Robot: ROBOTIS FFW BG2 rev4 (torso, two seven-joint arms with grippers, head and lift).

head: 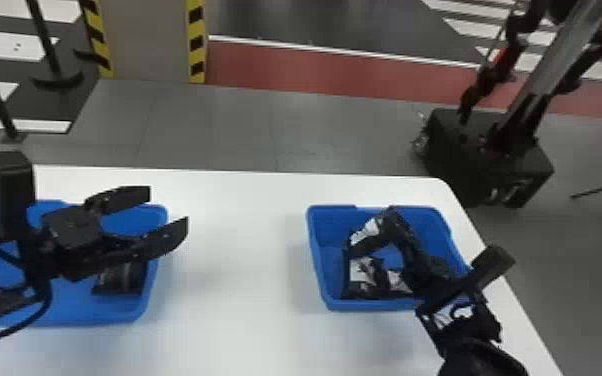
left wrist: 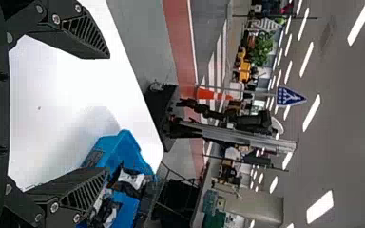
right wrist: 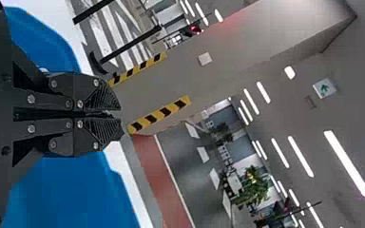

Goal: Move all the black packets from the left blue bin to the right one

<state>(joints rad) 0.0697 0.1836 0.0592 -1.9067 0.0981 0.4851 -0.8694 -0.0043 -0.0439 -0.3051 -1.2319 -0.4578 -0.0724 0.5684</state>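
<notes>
In the head view the left gripper [head: 166, 208] is over the right part of the left blue bin [head: 153, 265], open with nothing between its fingers. A black packet [head: 124, 278] lies in that bin's near right corner. Over the right blue bin [head: 332, 303] is the right gripper [head: 391, 216], its fingers together above several black packets [head: 360, 271] with white patches. The left wrist view has the left gripper [left wrist: 107, 114] spread wide, with the right bin [left wrist: 123, 146] and packets [left wrist: 131, 178] beyond. In the right wrist view the right gripper [right wrist: 120, 114] is shut.
Both bins stand on a white table [head: 235, 240], with a stretch of tabletop between them. Past the table's far right corner, another robot's black base [head: 490, 155] stands on the floor. A pillar with yellow-black edges [head: 150, 40] rises behind.
</notes>
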